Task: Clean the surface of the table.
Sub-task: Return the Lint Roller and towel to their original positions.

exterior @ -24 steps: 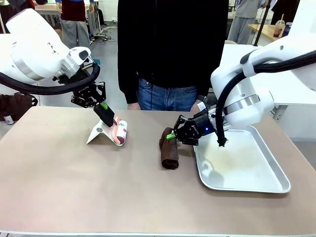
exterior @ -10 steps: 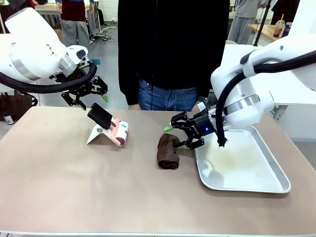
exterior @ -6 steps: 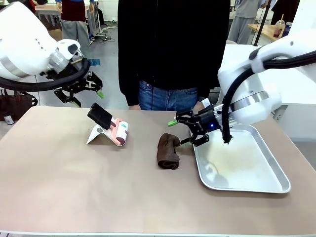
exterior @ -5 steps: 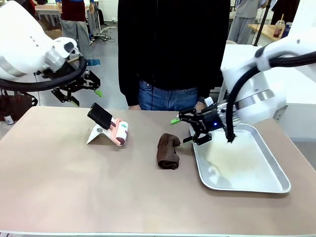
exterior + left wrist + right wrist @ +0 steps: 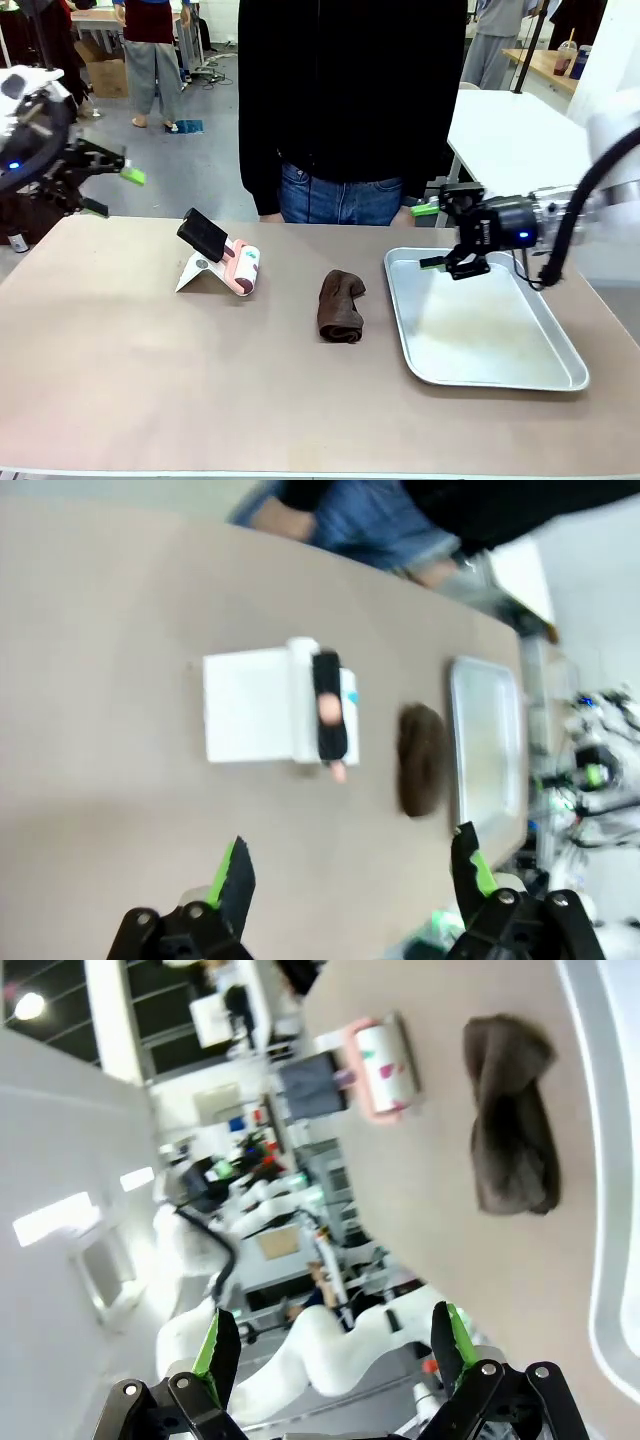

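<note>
Two tools, left (image 5: 105, 180) and right (image 5: 447, 236), both agape, above one table (image 5: 200, 380).

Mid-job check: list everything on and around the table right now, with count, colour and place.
table: 1, brownish-tan, spans the front view.
lint roller: 1, black handle, pinkish roll, on a white stand, table's left half.
cloth: 1, dark brown, crumpled, mid-table, just left of the tray.
tray: 1, silver, table's right half.
person: 1, black top, jeans, at the far edge.
left gripper: jaws open, off the table's left end.
right gripper: jaws open, over the tray's far edge.
</note>
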